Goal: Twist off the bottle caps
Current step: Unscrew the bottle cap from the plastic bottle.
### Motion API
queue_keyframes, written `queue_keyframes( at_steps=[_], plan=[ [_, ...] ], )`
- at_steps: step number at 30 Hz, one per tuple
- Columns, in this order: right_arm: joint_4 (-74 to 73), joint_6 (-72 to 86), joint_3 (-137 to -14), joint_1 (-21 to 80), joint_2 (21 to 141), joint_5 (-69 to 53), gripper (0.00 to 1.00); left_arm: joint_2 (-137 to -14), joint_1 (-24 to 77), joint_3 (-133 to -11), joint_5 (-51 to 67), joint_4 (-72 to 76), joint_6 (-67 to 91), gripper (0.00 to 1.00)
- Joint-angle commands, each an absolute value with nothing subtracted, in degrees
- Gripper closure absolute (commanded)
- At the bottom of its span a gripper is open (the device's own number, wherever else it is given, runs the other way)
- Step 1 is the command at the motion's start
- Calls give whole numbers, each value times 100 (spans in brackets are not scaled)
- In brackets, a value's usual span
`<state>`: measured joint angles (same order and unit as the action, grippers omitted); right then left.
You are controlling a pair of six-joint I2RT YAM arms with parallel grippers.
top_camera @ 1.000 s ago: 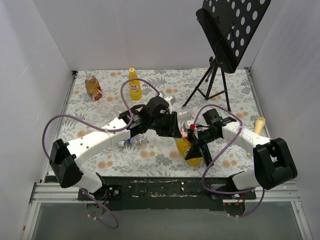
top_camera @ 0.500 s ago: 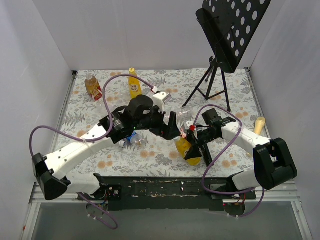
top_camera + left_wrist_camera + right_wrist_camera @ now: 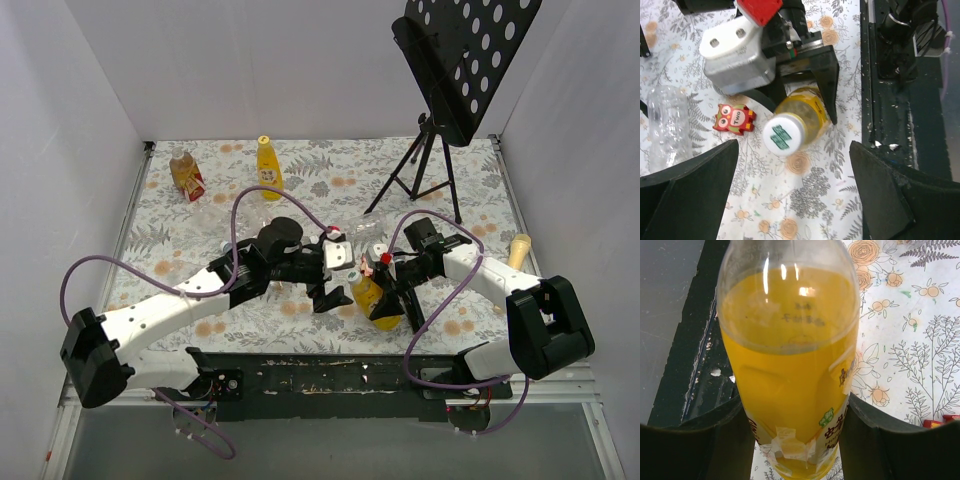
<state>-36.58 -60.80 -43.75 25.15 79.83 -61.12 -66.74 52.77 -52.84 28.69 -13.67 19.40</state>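
A yellow juice bottle (image 3: 790, 365) stands tilted in my right gripper (image 3: 792, 440), which is shut on its lower body, one black finger on each side. In the left wrist view its white cap (image 3: 784, 132) with a green mark faces the camera, sitting on the bottle (image 3: 807, 107). My left gripper (image 3: 790, 200) is wide open, its fingers (image 3: 690, 190) apart from the cap, which shows between their tips. From above, the left gripper (image 3: 338, 283) sits just left of the held bottle (image 3: 378, 303) and the right gripper (image 3: 392, 295).
A second yellow bottle (image 3: 268, 168) and a squat brown bottle (image 3: 187, 174) stand at the back left. Clear bottles (image 3: 667, 120) lie near the arms, beside a red owl toy (image 3: 734, 118). A music stand (image 3: 440, 150) and a microphone (image 3: 518, 250) occupy the right. The table's black front edge (image 3: 900, 100) is close.
My left gripper has gone from shut at the bottle's top to wide open and has drawn back from the cap, towards the near edge. The right gripper and bottle have stayed put.
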Motion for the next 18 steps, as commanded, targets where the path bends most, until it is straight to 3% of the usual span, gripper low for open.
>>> queue_keyframes(
  at_steps=[1,18],
  plan=[
    [-3753,-6258,-4544,2531,7831,-6372,84,-6917,5265,-5651,3199,-941,1485,11],
    [-3753,-6249,-4544,2531,7813,-6390,85,-7154,5203,-5669,3472,-835,1740,58]
  ],
)
